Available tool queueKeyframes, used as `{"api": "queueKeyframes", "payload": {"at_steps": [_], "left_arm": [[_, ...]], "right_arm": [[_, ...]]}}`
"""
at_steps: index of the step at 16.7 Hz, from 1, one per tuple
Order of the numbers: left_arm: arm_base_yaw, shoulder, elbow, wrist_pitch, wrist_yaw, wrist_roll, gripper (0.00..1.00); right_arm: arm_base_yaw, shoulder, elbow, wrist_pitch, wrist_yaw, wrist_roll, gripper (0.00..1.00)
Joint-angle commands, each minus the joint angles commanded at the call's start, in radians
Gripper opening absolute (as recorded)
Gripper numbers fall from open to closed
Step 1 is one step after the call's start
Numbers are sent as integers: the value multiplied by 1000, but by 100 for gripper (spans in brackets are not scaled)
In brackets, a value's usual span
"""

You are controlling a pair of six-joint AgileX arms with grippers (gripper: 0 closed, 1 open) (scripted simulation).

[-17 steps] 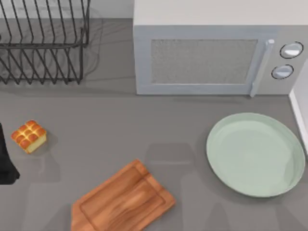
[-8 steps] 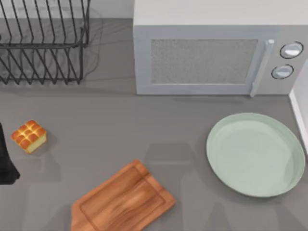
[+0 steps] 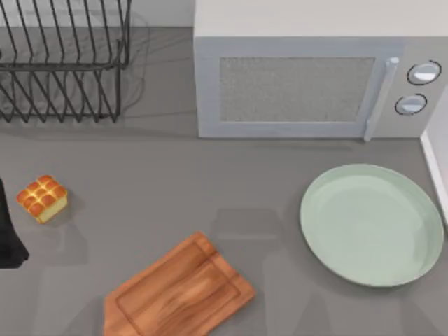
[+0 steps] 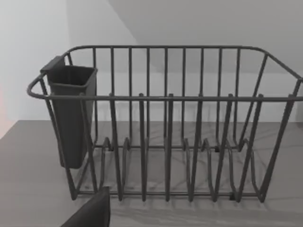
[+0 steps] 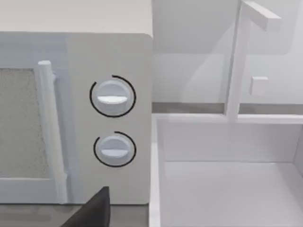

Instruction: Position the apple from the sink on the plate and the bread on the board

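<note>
From the top view, the small square golden-brown bread (image 3: 42, 198), its glossy top split into bumps, sits on the grey table (image 3: 161, 182) near the left edge. The rectangular reddish-brown wooden board (image 3: 178, 290) lies tilted at the lower middle, well apart from the bread, with nothing on it. The large round pale green plate (image 3: 372, 224) rests on the right side with nothing in it. Behind the plate stands a pale grey microwave oven (image 3: 308, 77) with a speckled door window, a vertical bar handle and two round knobs; no writing can be read on it. A black wire dish rack (image 3: 63, 63) stands at the back left and holds no dishes. A dark part of the left arm (image 3: 8, 234) shows at the left edge, just beside the bread; whether its gripper is wide or narrow I cannot tell.

In the left wrist view, the wire dish rack (image 4: 165, 123) faces the camera with a dark grey cutlery cup (image 4: 70, 113) hung on one end. The rack's slots hold nothing; what is inside the cup is hidden. A dark finger (image 4: 92, 213) shows at the frame's edge.

In the right wrist view, the microwave oven (image 5: 75, 118) shows its two knobs, unmarked, beside a white sink (image 5: 227, 179) with a white tap (image 5: 244, 56) over it. The part of the basin in view holds nothing, and the apple's place cannot be told. A dark finger (image 5: 92, 210) shows at the edge; the right gripper's opening I cannot tell.
</note>
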Motion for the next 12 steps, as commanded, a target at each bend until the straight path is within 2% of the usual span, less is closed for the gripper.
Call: {"api": "queueKeyframes", "payload": {"at_steps": [5, 12], "left_arm": [[0, 0, 0, 0, 0, 0, 100], [0, 0, 0, 0, 0, 0, 100]], "right_arm": [[-53, 360, 280, -193, 0, -50, 100], [-150, 1091, 796, -550, 1, -141, 100]]}}
